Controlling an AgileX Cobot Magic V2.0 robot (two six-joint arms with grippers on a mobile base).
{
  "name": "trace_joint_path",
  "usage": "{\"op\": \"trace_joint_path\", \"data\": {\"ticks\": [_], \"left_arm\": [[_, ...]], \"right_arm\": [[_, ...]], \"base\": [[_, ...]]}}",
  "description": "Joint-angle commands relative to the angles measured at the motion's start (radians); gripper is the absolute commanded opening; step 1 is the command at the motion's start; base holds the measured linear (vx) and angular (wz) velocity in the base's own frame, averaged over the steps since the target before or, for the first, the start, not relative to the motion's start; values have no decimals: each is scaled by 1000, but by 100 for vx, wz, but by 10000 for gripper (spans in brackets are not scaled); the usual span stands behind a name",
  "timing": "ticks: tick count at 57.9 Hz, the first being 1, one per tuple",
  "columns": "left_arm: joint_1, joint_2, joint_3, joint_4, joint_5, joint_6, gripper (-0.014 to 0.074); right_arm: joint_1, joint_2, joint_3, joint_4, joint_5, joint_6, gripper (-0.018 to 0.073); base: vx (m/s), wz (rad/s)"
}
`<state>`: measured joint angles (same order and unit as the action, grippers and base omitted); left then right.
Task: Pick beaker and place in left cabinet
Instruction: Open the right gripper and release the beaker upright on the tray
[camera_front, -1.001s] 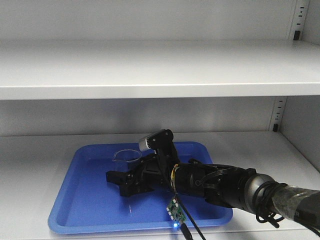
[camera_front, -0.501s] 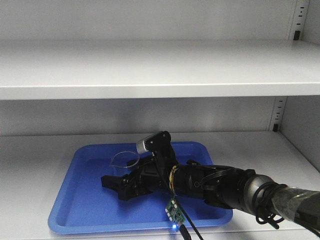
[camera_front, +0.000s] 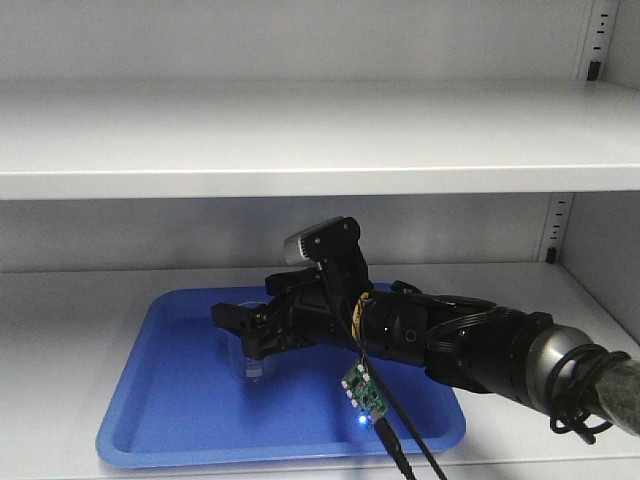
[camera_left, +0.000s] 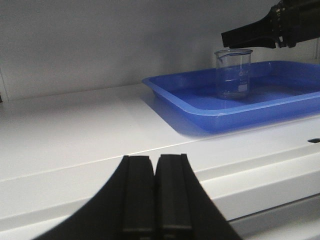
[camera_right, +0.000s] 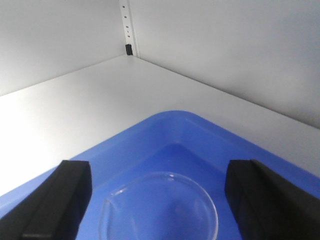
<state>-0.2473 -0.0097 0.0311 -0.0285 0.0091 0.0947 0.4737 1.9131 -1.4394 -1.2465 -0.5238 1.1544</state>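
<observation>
- Standing upright in the blue tray (camera_front: 160, 400) on the left cabinet (camera_front: 300, 140) shelf, the beaker (camera_front: 247, 350) is partly masked by the right gripper (camera_front: 240, 325) in the front view.
- The right wrist view shows more: beaker rim (camera_right: 160, 210) between spread fingers (camera_right: 57, 197), which don't touch the glass.
- The left gripper (camera_left: 155, 192) (fingers pressed together, holding nothing) sits near the shelf's front edge; its view shows the beaker's printed marks.

one beaker (camera_left: 233, 73), one blue tray (camera_front: 170, 400), two shelves (camera_front: 300, 140) showing in the one left cabinet (camera_front: 120, 240), two tools: the right tool (camera_front: 240, 325) and the left tool (camera_left: 156, 192).
</observation>
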Motion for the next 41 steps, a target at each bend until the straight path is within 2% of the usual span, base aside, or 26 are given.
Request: {"op": "trace_joint_path", "data": {"ticks": [1,11,15,20,24,29,38,41], "left_arm": [[-6,-18,16,-8,-85,-3,1],[-6,-18,16,-8,-85,-3,1],[-6,-18,16,-8,-85,-3,1],[-6,-18,16,-8,-85,-3,1],[-6,-18,16,-8,-85,-3,1],[-6,-18,16,-8,-85,-3,1],[-6,-18,16,-8,-85,-3,1],[-6,-18,16,-8,-85,-3,1]], "right_arm": [[-4,-74,-28,34,-22,-9,585],[-4,-98,-28,34,-22,-7,543],[-4,-110,-27,31,-18,0,479],[-4,-126,-26,-8,-16,56,337],[-4,-136,-24,-82,-13,137,188],[-4,-145,-24,-236,-14,272,-17],[-4,-166,-24,-524,-43,514,-7],[-6,-174,-19,-543,-57,569,-6]], "base": [[0,0],[0,0],[0,0],[0,0],[0,0],[0,0],[0,0],[0,0]]}}
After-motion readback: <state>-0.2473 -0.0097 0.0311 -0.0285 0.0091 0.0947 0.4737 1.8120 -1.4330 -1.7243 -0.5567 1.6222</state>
